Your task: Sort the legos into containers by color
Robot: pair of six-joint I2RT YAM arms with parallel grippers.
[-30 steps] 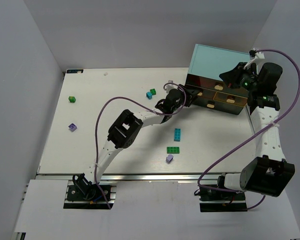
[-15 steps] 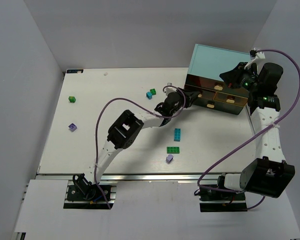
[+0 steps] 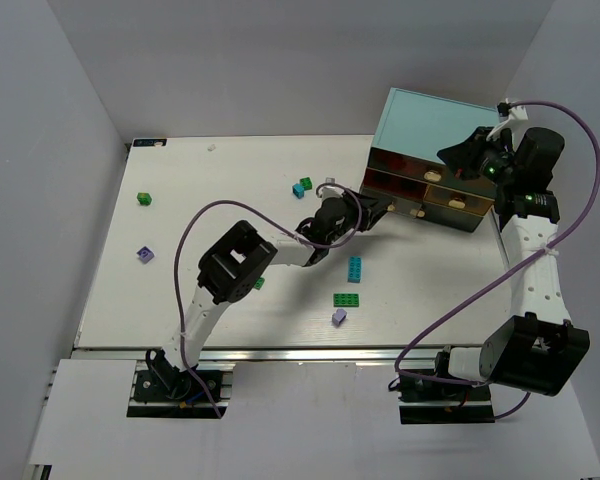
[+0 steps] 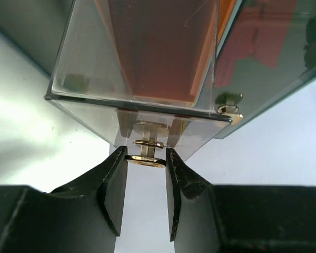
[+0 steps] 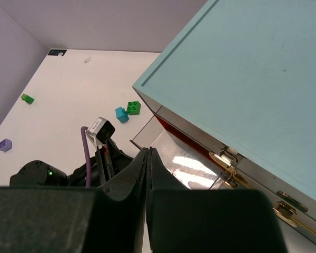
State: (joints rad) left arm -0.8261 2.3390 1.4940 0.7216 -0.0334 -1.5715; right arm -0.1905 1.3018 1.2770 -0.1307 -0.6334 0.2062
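Clamping the tan handle [image 4: 146, 160] of a clear drawer [image 4: 137, 52] between them are the left jaws; right jaws sit closed.

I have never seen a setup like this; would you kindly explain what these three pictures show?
A left arm and a right arm are bolted to a white table. One picture looks down from above; the other two come from wrist cameras. Small bricks lie scattered: a green brick, a cyan brick, a lavender brick. A teal cabinet of clear drawers stands at the back right. The left end effector pinches the tan handle of one drawer, partly pulled out. The right end effector is shut, holding nothing, up by the cabinet.
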